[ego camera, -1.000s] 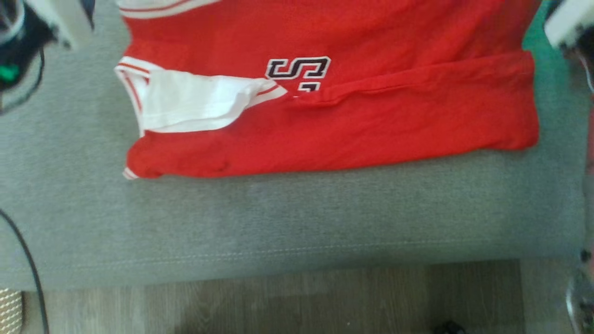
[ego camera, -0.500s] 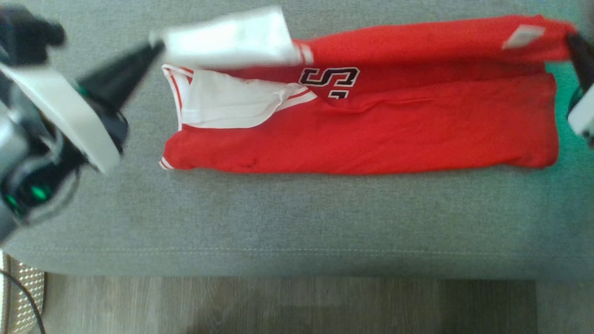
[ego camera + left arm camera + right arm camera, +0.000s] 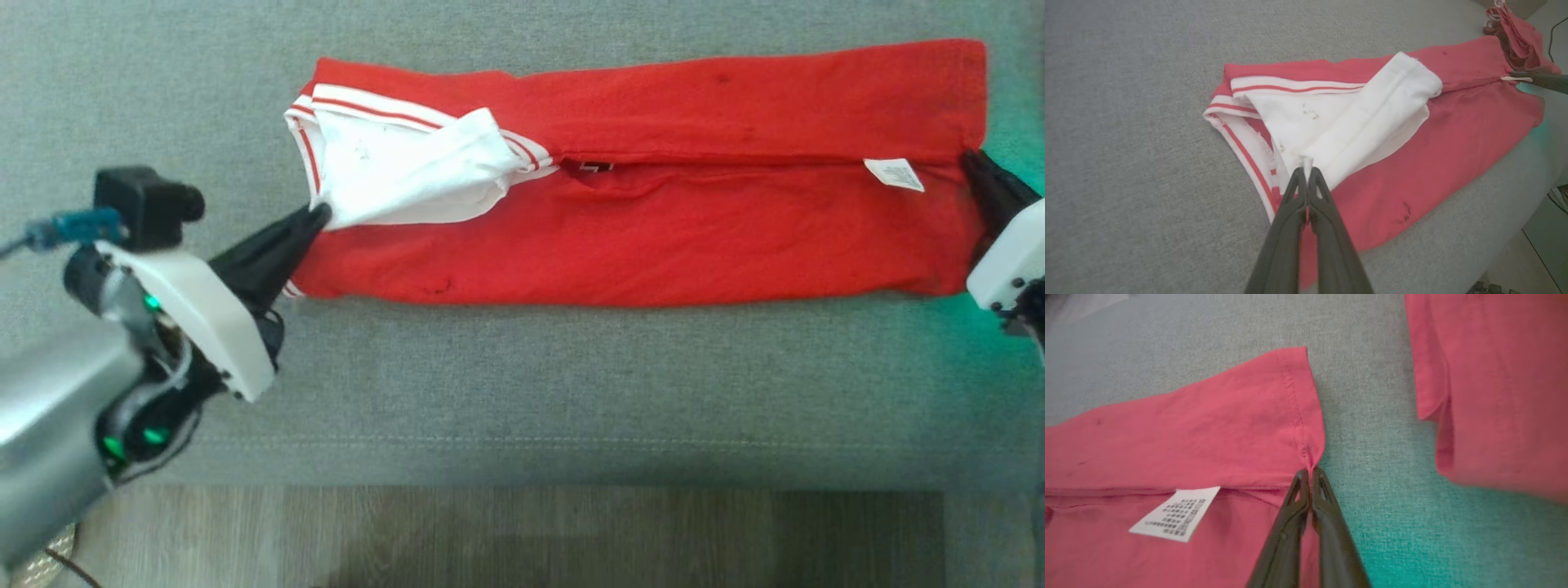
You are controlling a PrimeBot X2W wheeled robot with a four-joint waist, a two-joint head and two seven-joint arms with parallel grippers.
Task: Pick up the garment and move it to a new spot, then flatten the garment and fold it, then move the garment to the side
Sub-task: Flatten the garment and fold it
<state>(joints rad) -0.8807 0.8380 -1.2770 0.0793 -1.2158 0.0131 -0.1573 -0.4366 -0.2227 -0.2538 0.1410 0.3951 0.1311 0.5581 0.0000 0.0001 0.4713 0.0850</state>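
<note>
Right wrist view shows a white label (image 3: pixel 1175 514) on the garment (image 3: pixel 1180 428), print illegible.

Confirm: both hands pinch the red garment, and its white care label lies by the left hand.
No: the care label lies by the right hand, as the right wrist view shows. The left hand pinches the red garment too.

surface: grey cushion (image 3: pixel 522 392) | on it: red garment (image 3: pixel 694 237), folded lengthwise, flat

Open grey cushion (image 3: pixel 522 392) fronts the garment (image 3: pixel 653 237); another red cloth (image 3: pixel 1494 396) lies near its hem.
</note>
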